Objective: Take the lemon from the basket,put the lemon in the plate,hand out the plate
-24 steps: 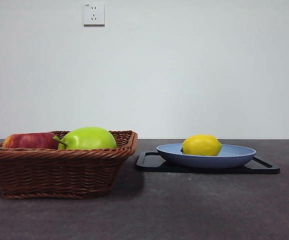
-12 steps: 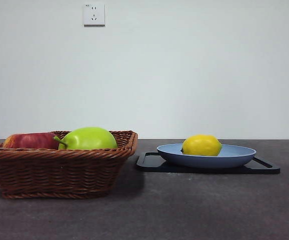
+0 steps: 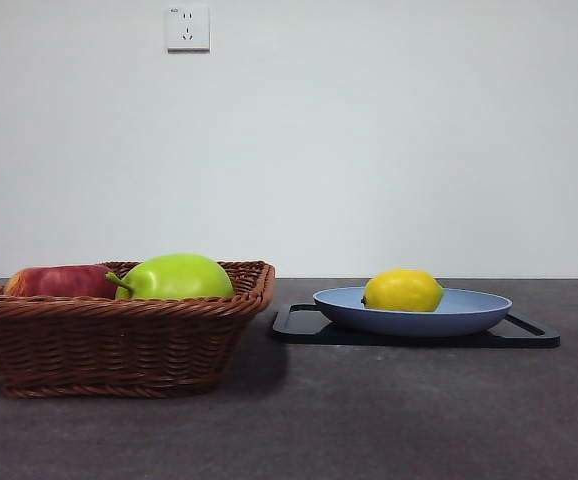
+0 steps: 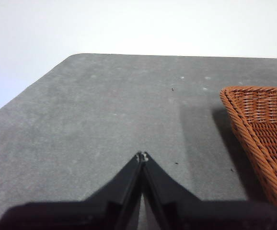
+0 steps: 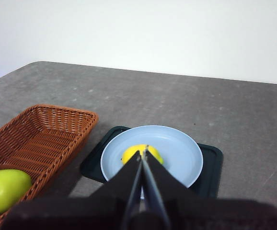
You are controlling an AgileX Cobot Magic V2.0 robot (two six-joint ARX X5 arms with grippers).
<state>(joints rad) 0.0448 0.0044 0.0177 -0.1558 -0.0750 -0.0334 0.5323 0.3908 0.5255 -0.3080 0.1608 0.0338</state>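
Note:
The yellow lemon [image 3: 403, 290] lies in the light blue plate [image 3: 469, 312], left of its middle. The right wrist view shows the lemon [image 5: 153, 153] in the plate [image 5: 179, 153] too. The brown wicker basket [image 3: 119, 335] stands at the left and also shows in the right wrist view [image 5: 38, 139] and the left wrist view [image 4: 265, 129]. My right gripper [image 5: 142, 152] is shut and empty, held above and short of the plate. My left gripper [image 4: 142, 157] is shut and empty over bare table beside the basket. Neither gripper shows in the front view.
The plate rests on a flat black tray [image 3: 529, 335], seen in the right wrist view [image 5: 210, 167] as well. A yellow-green stemmed fruit [image 3: 176, 277] and a red fruit [image 3: 59, 282] lie in the basket. A wall socket [image 3: 188, 28] is behind.

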